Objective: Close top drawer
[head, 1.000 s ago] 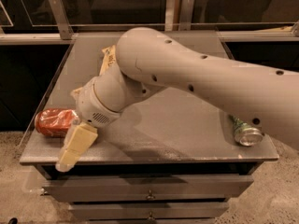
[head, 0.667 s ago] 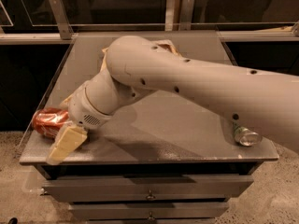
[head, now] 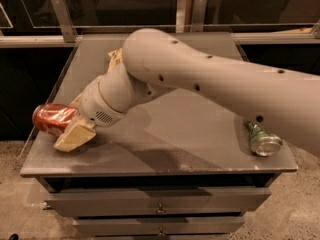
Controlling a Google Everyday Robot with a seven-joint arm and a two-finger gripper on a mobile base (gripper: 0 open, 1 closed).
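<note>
The top drawer (head: 125, 200) is a long grey front just under the cabinet's tabletop (head: 200, 139), with a small metal knob (head: 161, 209) at its centre. It stands a little out from the cabinet, with a dark gap above it. My gripper (head: 74, 135) is cream-coloured. It is over the tabletop's left front corner, above the drawer and far left of the knob, right beside a red can (head: 49, 118). My arm crosses the tabletop from the right.
A thinner lower drawer front (head: 210, 226) with a like knob (head: 161, 231) sits below. A green can (head: 261, 140) lies at the tabletop's right front. A yellowish bag (head: 114, 59) shows behind the arm. A rail runs behind the cabinet.
The gripper has drawn back from the tabletop's front left edge, closer to the red can. The arm's elbow swung left, then back right. The drawers have not moved.
</note>
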